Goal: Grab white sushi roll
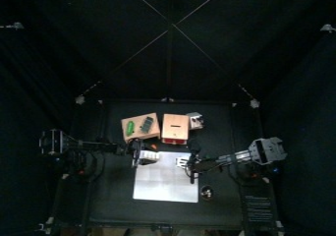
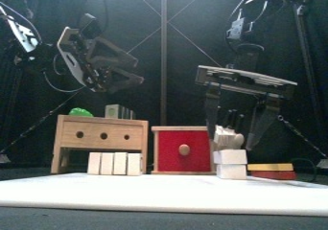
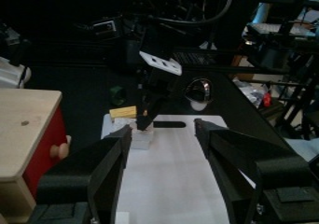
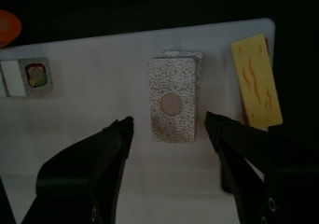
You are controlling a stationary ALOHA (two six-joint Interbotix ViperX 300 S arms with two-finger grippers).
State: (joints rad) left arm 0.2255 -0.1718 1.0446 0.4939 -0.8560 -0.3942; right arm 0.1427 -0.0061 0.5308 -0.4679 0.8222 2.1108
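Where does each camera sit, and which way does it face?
Top: high overhead, straight down on the table; both arms show, left gripper and right gripper.
Front: at the table's front edge, level across the mat; right gripper hangs above the roll, left gripper is raised.
Left wrist: on the left arm, looking along the mat at the right gripper; own open jaws show.
Right wrist: on the right arm, looking down at the roll; own open jaws show.
Shared: front and right wrist both show the roll.

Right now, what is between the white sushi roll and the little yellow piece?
Only a bare strip of the pale mat. The right wrist view shows the white sushi roll and the yellow piece lying side by side, not touching.
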